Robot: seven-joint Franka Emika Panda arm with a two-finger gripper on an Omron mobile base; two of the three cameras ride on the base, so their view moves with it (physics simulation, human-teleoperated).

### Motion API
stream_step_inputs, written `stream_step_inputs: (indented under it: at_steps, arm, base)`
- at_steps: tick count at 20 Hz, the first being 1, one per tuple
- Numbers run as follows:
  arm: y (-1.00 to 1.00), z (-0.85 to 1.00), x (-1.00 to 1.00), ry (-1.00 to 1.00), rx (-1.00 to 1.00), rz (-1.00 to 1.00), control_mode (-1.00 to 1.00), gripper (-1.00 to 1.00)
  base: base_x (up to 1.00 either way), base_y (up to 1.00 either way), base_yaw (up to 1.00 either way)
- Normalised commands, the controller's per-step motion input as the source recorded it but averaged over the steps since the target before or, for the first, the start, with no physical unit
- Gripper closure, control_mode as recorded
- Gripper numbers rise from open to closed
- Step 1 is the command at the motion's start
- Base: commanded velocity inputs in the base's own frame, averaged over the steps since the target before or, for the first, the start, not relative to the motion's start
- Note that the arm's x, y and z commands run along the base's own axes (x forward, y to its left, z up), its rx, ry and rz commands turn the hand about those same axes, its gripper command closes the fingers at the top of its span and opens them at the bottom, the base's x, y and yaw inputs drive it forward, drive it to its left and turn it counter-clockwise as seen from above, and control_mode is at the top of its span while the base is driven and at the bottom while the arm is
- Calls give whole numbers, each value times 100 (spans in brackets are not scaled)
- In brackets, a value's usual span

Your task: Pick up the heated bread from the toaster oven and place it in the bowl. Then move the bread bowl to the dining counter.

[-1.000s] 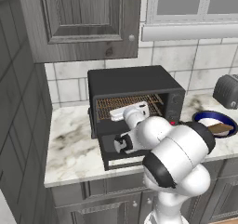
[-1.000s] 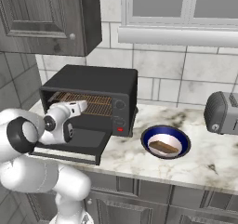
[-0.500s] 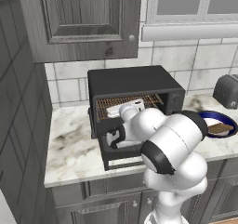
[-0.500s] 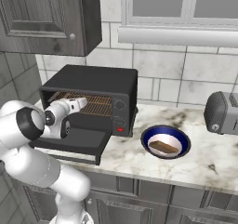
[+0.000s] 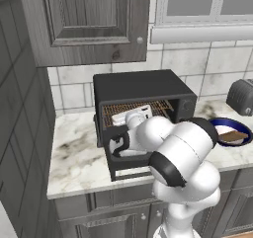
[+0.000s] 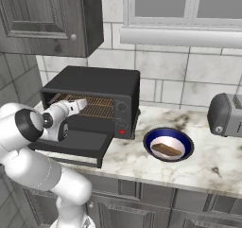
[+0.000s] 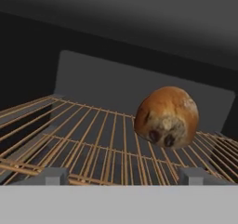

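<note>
Bench of white stone with grey-brown marbling, backed by pale wall tiles, carries all items noted. A grey panelled wall cabinet hangs over its left part.

On the left part of the bench stands the black boxy toaster oven. Its drop-down front door lies fully lowered, level with the bench edge. The white robot arm reaches over the lowered door, and its white two-finger hand sits at the oven mouth, level with the copper-coloured wire rack.

In the hand view the two dark fingertips stand wide apart at the front of the rack, with nothing between them; the hand is released and grasps nothing. A round golden-brown bread roll with dark spots on its underside rests on the rack further in, toward the rear wall and to the right of centre in that view. It is clear of both fingertips.

Just right of the oven, the shallow round bowl with dark blue rim and white inside sits on the bench. A flat tan slice with a darker brown crust lies inside it.

Further right, near the tiles, stands a small dark-grey slot toaster, apart from the bowl.
</note>
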Motion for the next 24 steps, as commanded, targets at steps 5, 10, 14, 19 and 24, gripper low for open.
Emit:
stream_step_inputs:
  at_steps: [5, 10, 14, 19, 24]
  arm:
    - [0, -4, -2, -5, 0, 0, -100, -100]
    - [0, -20, -11, -2, -2, 0, -100, -100]
    - [0, -20, -5, -4, -2, 0, -100, -100]
    - [0, -7, 1, -4, 0, 0, -100, -100]
    - [0, -18, 8, -4, -4, 0, -100, -100]
  base:
    - [0, 0, 0]
    - [0, 0, 0]
    - [0, 0, 0]
    - [0, 0, 0]
    - [0, 0, 0]
